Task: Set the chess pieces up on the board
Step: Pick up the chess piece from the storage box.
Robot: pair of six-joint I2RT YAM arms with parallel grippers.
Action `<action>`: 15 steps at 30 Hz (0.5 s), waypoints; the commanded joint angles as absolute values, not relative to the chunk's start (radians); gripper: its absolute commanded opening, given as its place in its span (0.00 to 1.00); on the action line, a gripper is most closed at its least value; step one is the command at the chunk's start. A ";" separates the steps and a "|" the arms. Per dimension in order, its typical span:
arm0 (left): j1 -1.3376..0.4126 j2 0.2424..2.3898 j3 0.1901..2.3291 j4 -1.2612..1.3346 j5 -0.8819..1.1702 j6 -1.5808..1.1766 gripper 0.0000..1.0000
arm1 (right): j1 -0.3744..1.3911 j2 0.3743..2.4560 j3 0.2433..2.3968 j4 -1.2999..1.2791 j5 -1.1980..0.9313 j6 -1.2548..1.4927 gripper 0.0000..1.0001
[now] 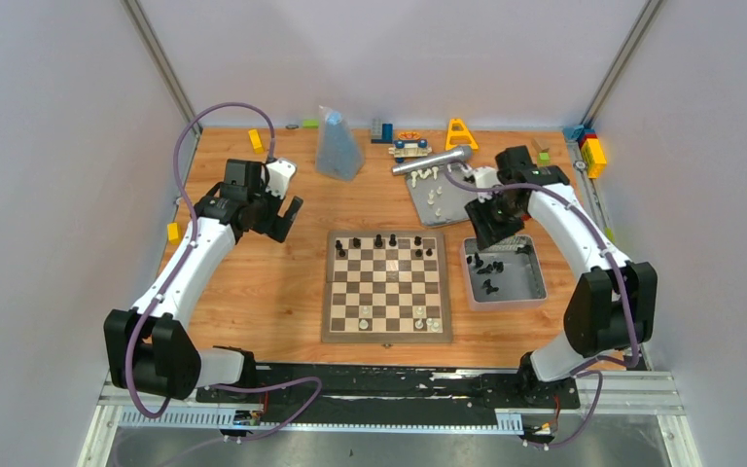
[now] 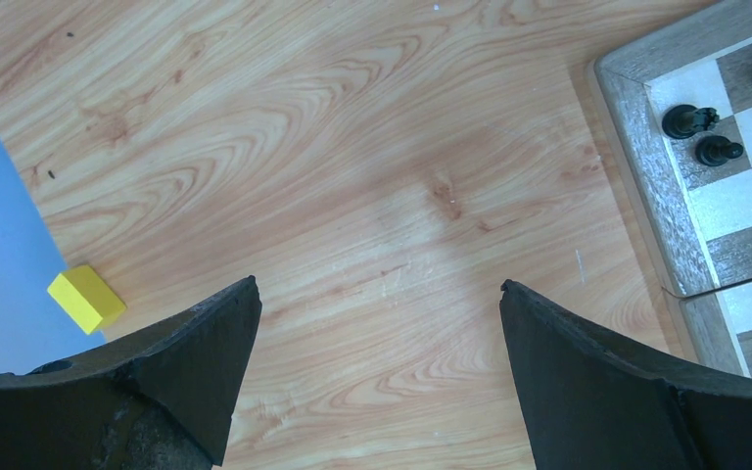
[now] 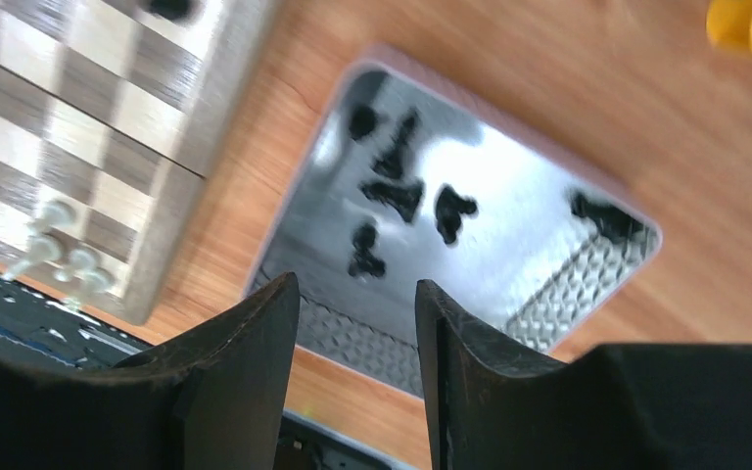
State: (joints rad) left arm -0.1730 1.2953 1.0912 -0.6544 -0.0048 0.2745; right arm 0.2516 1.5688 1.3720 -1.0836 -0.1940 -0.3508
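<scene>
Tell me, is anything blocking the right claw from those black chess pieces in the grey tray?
Nothing visible does. The right gripper hangs open over the grey tray, and the black chess pieces lie loose on its floor with nothing between them and the fingers.

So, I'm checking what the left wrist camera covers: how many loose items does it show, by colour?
Small black chessmen, standing on the brown-and-cream wooden chessboard: 3
Small yellow rectangular block: 1
Total: 4
</scene>
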 commanded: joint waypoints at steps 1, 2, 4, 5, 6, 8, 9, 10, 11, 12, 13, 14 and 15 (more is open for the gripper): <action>-0.167 1.266 1.100 -0.646 0.038 0.279 1.00 | 0.139 1.506 1.250 -1.001 -0.212 -0.386 0.47; -0.167 1.267 1.100 -0.646 0.043 0.279 1.00 | 0.121 1.507 1.220 -0.983 -0.211 -0.392 0.47; -0.167 1.270 1.102 -0.649 0.048 0.279 1.00 | 0.092 1.521 1.173 -0.946 -0.202 -0.399 0.45; -0.167 1.271 1.102 -0.651 0.048 0.279 1.00 | 0.081 1.530 1.155 -0.929 -0.199 -0.403 0.44; -0.167 1.271 1.103 -0.652 0.048 0.278 1.00 | 0.071 1.538 1.138 -0.911 -0.194 -0.407 0.43; -0.167 1.270 1.104 -0.653 0.050 0.278 1.00 | 0.053 1.557 1.115 -0.881 -0.186 -0.413 0.42; -0.168 1.268 1.103 -0.653 0.049 0.278 1.00 | 0.043 1.566 1.107 -0.866 -0.184 -0.419 0.42; -0.168 1.269 1.105 -0.653 0.048 0.278 1.00 | 0.036 1.576 1.102 -0.853 -0.184 -0.422 0.42; -0.167 1.269 1.106 -0.655 0.048 0.278 1.00 | 0.030 1.585 1.099 -0.844 -0.184 -0.425 0.42; -0.167 1.269 1.107 -0.656 0.048 0.278 1.00 | 0.026 1.595 1.098 -0.839 -0.183 -0.428 0.41; -0.167 1.269 1.106 -0.656 0.046 0.278 1.00 | 0.021 1.606 1.098 -0.833 -0.185 -0.429 0.41; -0.167 1.269 1.106 -0.656 0.045 0.278 1.00 | 0.018 1.615 1.100 -0.828 -0.188 -0.429 0.41; -0.167 1.269 1.106 -0.656 0.045 0.278 1.00 | 0.016 1.622 1.104 -0.825 -0.191 -0.431 0.40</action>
State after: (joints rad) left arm -0.1730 1.2953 1.0912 -0.6613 0.0292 0.2745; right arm 0.0299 1.5986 1.1015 -0.9039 -0.1902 -0.4065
